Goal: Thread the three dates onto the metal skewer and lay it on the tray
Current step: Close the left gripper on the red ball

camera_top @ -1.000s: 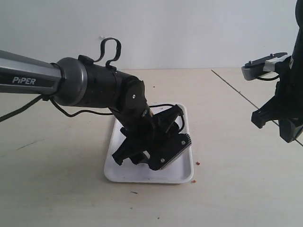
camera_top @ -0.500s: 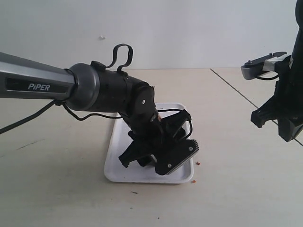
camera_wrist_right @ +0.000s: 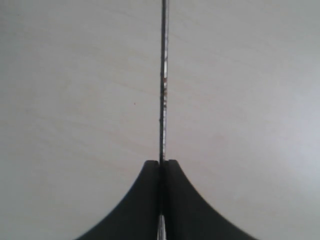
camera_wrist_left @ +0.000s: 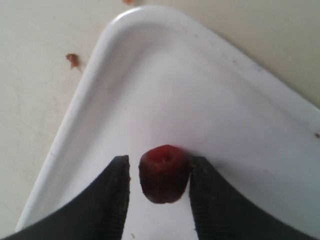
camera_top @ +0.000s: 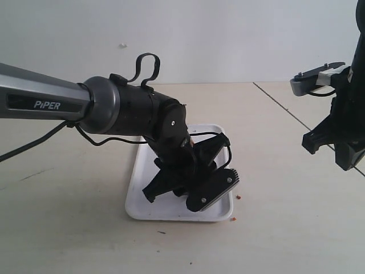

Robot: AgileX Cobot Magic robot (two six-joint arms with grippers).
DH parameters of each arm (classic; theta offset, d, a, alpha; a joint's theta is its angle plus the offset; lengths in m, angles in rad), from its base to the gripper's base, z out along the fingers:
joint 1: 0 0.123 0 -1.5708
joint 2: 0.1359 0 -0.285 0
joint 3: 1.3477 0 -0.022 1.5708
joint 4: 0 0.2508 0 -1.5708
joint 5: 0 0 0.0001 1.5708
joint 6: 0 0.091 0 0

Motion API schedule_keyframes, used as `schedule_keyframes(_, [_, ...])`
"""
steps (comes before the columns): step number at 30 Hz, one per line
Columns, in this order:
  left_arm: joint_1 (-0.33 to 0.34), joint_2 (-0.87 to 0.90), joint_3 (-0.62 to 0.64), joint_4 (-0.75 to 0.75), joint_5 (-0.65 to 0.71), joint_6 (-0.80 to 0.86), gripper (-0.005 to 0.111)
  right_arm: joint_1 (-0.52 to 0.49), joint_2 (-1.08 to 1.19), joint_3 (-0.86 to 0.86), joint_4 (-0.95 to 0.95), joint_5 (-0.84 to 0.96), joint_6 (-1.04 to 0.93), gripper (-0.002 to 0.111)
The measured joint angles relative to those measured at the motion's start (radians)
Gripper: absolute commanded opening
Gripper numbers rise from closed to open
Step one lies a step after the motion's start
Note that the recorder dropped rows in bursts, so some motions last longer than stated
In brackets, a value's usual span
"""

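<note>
The left arm (camera_top: 51, 97) reaches in from the counter's (camera_top: 68, 228) left edge and bends down to the tray (camera_top: 137, 208), which lies about midway between the counter's far and near edges. The left tool (camera_top: 181, 193) is low over the tray with its jaws parted. The left wrist view shows one date (camera_wrist_left: 164, 173), dark red and wrinkled, resting on the white tray floor between the two black fingers (camera_wrist_left: 112, 200). One finger is against the date and the other stands just off it with a narrow gap, so the tool brackets the fruit without clamping it. No other date can be made out. A few red-brown crumbs (camera_top: 238, 197) lie on the counter just beside the tray's near right corner. Toward the counter's right edge, well apart from the tray, the right tool (camera_wrist_right: 161, 167) hangs above the bare surface. Its jaws are pressed together on the metal skewer (camera_wrist_right: 163, 90), which runs straight out from between the fingertips.
</note>
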State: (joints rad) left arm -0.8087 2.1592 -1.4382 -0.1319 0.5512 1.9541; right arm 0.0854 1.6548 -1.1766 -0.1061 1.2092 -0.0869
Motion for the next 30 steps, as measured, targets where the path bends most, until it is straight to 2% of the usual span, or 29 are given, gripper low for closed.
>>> schedule_keyframes(16, [0.000, 0.000, 0.000, 0.000, 0.000, -0.014, 0.036, 0.000, 0.000, 0.000, 0.000, -0.004, 0.000, 0.000])
schedule_keyframes(21, [0.000, 0.000, 0.000, 0.000, 0.000, -0.034, 0.025, 0.000, 0.000, 0.000, 0.000, -0.004, 0.000, 0.000])
schedule_keyframes(30, [0.000, 0.000, 0.000, 0.000, 0.000, -0.042, 0.031, 0.000, 0.000, 0.000, 0.000, -0.004, 0.000, 0.000])
